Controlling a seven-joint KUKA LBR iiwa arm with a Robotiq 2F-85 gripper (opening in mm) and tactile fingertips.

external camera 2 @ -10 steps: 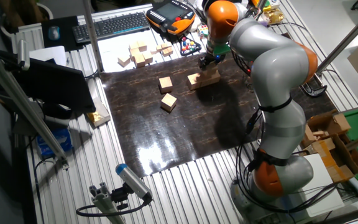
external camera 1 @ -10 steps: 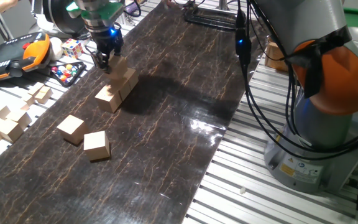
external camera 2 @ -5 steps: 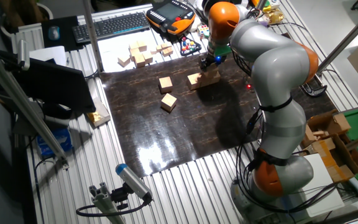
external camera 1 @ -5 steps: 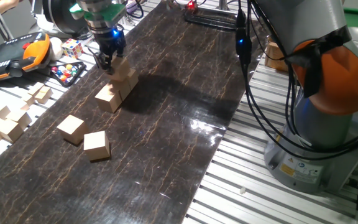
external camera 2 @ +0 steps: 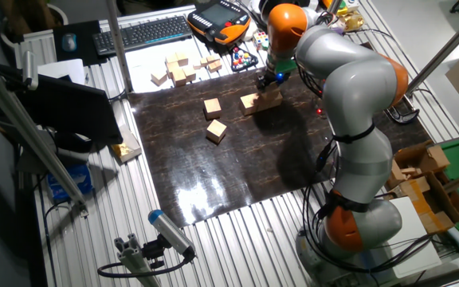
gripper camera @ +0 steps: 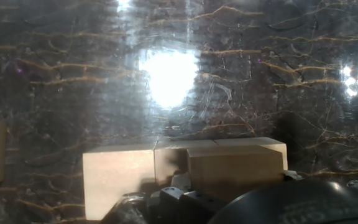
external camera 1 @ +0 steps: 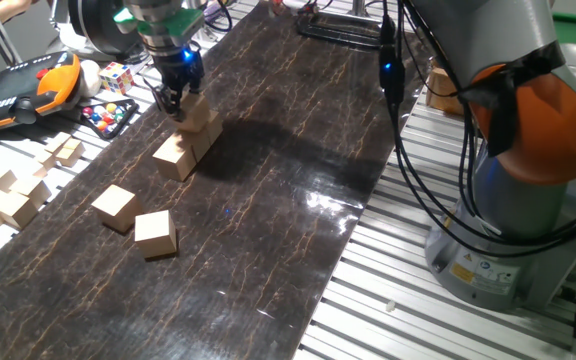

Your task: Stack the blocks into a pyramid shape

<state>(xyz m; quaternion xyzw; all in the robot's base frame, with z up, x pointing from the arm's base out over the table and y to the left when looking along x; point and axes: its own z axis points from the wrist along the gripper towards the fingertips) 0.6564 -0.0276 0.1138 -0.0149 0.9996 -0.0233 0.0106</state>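
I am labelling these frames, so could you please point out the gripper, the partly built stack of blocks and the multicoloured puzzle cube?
gripper (external camera 1: 172, 106): one fixed view, between its fingertips.
stack of blocks (external camera 1: 176, 158): one fixed view, front face of nearest base block.
puzzle cube (external camera 1: 116, 77): one fixed view, its facing side.

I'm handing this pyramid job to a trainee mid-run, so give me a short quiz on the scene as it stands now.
1. How many blocks lie loose on the dark mat, apart from the stack?
2. True or false: one block already sits on top of the base row.
3. The hand is: A) at the stack; B) over the loose blocks; C) over the puzzle cube.
Key: 1) two; 2) true; 3) A.
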